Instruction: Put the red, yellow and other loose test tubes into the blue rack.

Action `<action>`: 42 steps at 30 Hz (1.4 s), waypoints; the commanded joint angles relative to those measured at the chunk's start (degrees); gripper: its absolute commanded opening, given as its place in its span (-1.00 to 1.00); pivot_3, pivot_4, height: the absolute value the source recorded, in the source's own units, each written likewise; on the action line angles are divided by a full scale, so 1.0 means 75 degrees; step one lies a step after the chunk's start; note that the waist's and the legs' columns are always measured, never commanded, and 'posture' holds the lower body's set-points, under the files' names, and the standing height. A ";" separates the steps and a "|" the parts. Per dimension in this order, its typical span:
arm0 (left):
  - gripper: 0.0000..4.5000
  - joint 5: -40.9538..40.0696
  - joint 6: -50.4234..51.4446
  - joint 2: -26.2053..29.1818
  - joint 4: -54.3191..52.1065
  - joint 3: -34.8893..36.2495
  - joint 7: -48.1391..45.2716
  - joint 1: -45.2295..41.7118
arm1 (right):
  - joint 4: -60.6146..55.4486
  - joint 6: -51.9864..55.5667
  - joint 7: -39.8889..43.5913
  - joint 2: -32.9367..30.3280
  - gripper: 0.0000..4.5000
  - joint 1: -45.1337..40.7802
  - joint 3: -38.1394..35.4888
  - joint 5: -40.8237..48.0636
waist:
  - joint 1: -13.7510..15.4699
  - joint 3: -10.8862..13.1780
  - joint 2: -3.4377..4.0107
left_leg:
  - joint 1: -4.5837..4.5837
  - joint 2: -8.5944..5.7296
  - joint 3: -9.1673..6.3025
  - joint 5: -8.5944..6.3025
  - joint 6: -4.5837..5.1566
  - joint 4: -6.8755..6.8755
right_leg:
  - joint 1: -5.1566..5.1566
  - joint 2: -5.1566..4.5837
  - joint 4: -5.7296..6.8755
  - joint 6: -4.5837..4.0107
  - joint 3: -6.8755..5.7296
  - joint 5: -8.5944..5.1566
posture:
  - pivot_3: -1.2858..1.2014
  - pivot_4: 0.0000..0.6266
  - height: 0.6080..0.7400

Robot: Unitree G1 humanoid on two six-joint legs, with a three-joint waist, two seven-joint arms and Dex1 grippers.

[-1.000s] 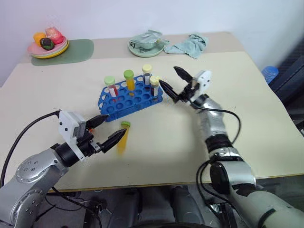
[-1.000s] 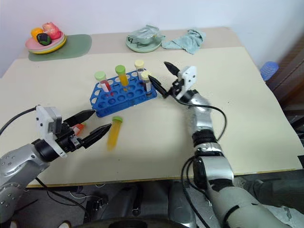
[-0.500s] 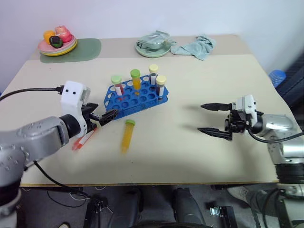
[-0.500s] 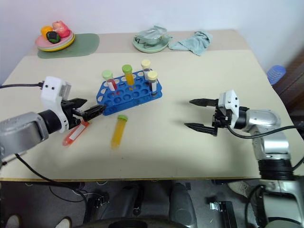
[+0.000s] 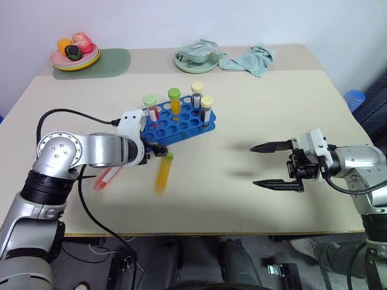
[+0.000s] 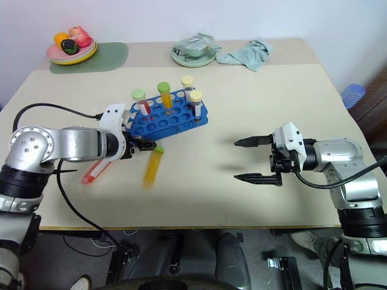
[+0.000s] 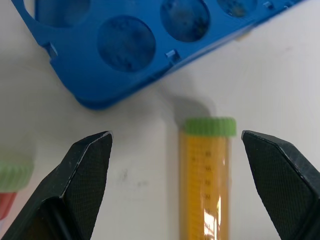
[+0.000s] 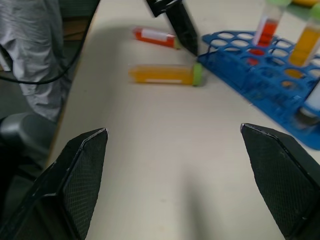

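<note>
– Where are the loose tubes?
– The yellow tube and the red tube lie flat on the table, just in front of the blue rack.
– And the claws?
– The left claw is spread wide over the yellow tube's cap; the right claw gapes, empty, well apart.

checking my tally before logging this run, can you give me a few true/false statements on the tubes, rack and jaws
1. Four capped tubes stand upright in the bright blue plastic rack. True.
2. The clear yellow-orange tube with the green cap stands in the rack. False: it lies on the beige table, beside the rack.
3. The left gripper has open jaws either side of that tube's cap end. True.
4. The right gripper holds a tube. False: open, empty.
5. A red-orange tube lies on the table. True.
</note>
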 commanded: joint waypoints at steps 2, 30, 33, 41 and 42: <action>0.88 -0.0129 0.0295 -0.0791 0.0603 0.0057 0.0716 -0.0391 | -0.0636 0.0060 -0.0116 -0.0146 0.92 0.0140 -0.0182 0.0181 | 0.0003 -0.0001 -0.0001 | -0.0002 0.0000 0.0000 0.0000 0.0000 0.0002 | -0.0001 0.0000 0.0000 0.0000 -0.0001 0.0000 | 0.03 -0.52 1.00; 0.33 -0.0129 0.1083 -0.3192 0.2074 0.1740 0.4116 -0.0761 | -0.1320 0.0277 -0.0663 -0.0123 0.94 0.0259 -0.0216 0.0343 | 0.0170 -0.0011 -0.0021 | -0.0005 -0.0016 0.0005 -0.0001 0.0002 0.0016 | -0.0005 -0.0017 0.0009 0.0003 0.0001 0.0000 | 0.03 -0.52 1.00; 0.03 -0.0129 0.1104 -0.3246 0.2052 0.1786 0.4112 -0.0779 | -0.1323 0.0272 -0.0688 -0.0112 0.94 0.0246 -0.0206 0.0352 | 0.0167 -0.0012 -0.0022 | -0.0005 -0.0020 0.0004 -0.0002 0.0003 0.0017 | -0.0004 -0.0021 0.0009 0.0003 0.0001 0.0000 | 0.03 -0.52 1.00; -0.16 -0.0129 0.1073 -0.3241 0.1894 0.1833 0.4076 -0.0733 | -0.1218 0.0200 -0.0712 -0.0060 0.94 0.0154 -0.0100 0.0312 | 0.0164 -0.0012 -0.0023 | -0.0005 -0.0020 0.0004 -0.0002 0.0003 0.0016 | -0.0005 -0.0020 0.0009 0.0004 0.0001 0.0000 | 0.03 -0.52 1.00; -0.16 -0.0129 0.1068 -0.3241 0.1866 0.1833 0.4064 -0.0729 | -0.1198 0.0191 -0.0711 -0.0052 0.94 0.0132 -0.0087 0.0303 | 0.0164 -0.0012 -0.0023 | -0.0005 -0.0020 0.0004 -0.0002 0.0003 0.0016 | -0.0005 -0.0020 0.0009 0.0004 0.0001 0.0000 | 0.03 -0.52 1.00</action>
